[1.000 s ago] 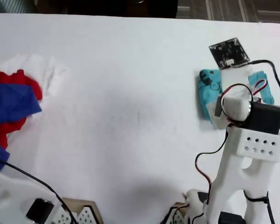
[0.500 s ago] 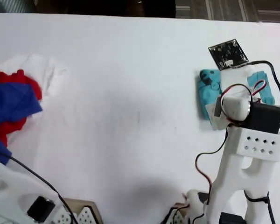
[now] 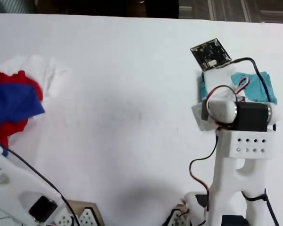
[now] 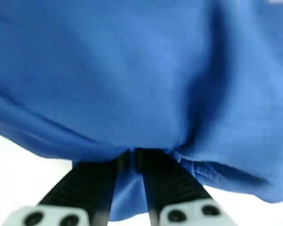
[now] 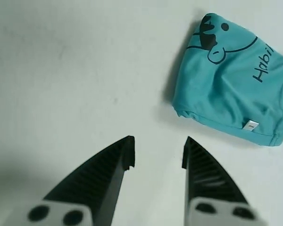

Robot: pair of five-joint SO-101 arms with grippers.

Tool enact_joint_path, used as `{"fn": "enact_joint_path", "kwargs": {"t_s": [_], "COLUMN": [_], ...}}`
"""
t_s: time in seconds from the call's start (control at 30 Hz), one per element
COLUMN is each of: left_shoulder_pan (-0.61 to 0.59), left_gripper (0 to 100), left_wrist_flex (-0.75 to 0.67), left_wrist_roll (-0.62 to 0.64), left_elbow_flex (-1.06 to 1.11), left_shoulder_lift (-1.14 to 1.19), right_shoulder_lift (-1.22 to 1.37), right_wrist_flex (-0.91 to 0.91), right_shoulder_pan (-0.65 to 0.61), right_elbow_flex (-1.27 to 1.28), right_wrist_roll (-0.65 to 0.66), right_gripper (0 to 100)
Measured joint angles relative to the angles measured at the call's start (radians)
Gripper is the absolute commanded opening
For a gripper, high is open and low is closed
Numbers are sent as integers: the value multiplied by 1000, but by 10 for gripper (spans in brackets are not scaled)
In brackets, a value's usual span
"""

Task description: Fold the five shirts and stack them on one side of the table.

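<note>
On my left wrist feed the left gripper (image 4: pixel 132 154) is clenched on a fold of the blue shirt (image 4: pixel 132 70). The two black fingers (image 4: pixel 92 181) are pressed together, with cloth bunched at their tips and a strip of it hanging between them. From the high camera that blue shirt (image 3: pixel 14 104) sits at the left edge of the white table (image 3: pixel 122 94). It lies on top of a red shirt (image 3: pixel 26 84), and a crumpled white shirt (image 3: pixel 49 70) is just behind them on the far side. The left arm (image 3: pixel 12 188) comes in from the near left corner.

On the right wrist feed the right gripper (image 5: pixel 158 146) is released, its jaws apart over bare tabletop. The folded teal shirt (image 5: pixel 233 80) lies near it, and the tips do not touch it. In the high view this teal shirt (image 3: pixel 254 87) is on the right side of the table, partly covered by the right arm (image 3: pixel 240 141).
</note>
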Motion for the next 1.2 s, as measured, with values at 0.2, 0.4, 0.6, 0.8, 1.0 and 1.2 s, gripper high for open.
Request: {"fn": "enact_joint_path", "kwargs": {"t_s": [0.2,0.4,0.6,0.8,1.0,1.2], "left_shoulder_pan": [127,371,681,937,1077,1180], "left_gripper": [28,28,28,28,28,28], "left_wrist_flex": [5,5,5,-2,-2,-57], "left_wrist_roll": [51,135,212,299,422,496], "left_elbow_flex": [-20,23,26,26,26,28], "left_shoulder_lift": [-218,-540,-816,-853,-740,-563], "right_shoulder_lift": [0,0,0,0,-83,-166], "right_wrist_flex": [0,-110,-196,-204,-204,-204], "right_shoulder_pan": [-72,-75,-54,37,247,342], "right_elbow_flex": [12,163,282,284,284,284], "right_wrist_roll": [-20,-21,-21,-21,40,83], "right_gripper": [166,166,167,168,166,166]}}
